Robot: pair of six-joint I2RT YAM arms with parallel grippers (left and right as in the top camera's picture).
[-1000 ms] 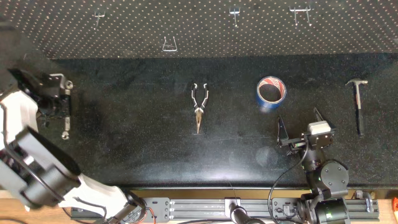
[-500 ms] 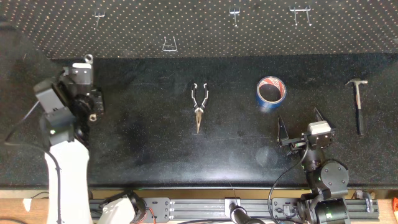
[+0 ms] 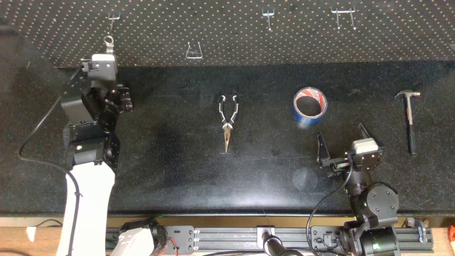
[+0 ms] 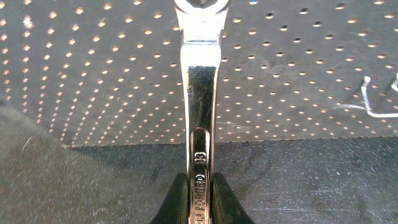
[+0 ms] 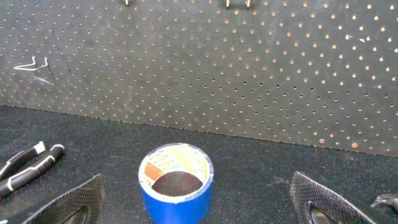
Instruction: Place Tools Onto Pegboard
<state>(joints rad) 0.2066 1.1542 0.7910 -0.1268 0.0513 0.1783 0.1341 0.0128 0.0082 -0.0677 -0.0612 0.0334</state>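
My left gripper [image 3: 106, 58] is raised at the far left, close to the pegboard [image 3: 234, 28], and shut on a silver wrench [image 4: 200, 99]. The wrench stands upright between the fingers, its ring end [image 3: 109, 40] just under a hook [image 3: 112, 16]. Pliers [image 3: 227, 121] with white-tipped black handles lie mid-table. A blue tape roll [image 5: 176, 184] sits right of centre, in front of my open right gripper [image 3: 343, 142], which holds nothing. A hammer [image 3: 409, 117] lies at the far right.
The pegboard carries a wire triangle hook [image 3: 193, 50] left of centre and further hooks [image 3: 268, 14] [image 3: 343, 14] at the top right. The black mat [image 3: 170, 156] has bare room between the tools.
The left arm has swung from the table's left edge up and right toward the pegboard, carrying the wrench to just under the leftmost hook. The right arm has kept still.
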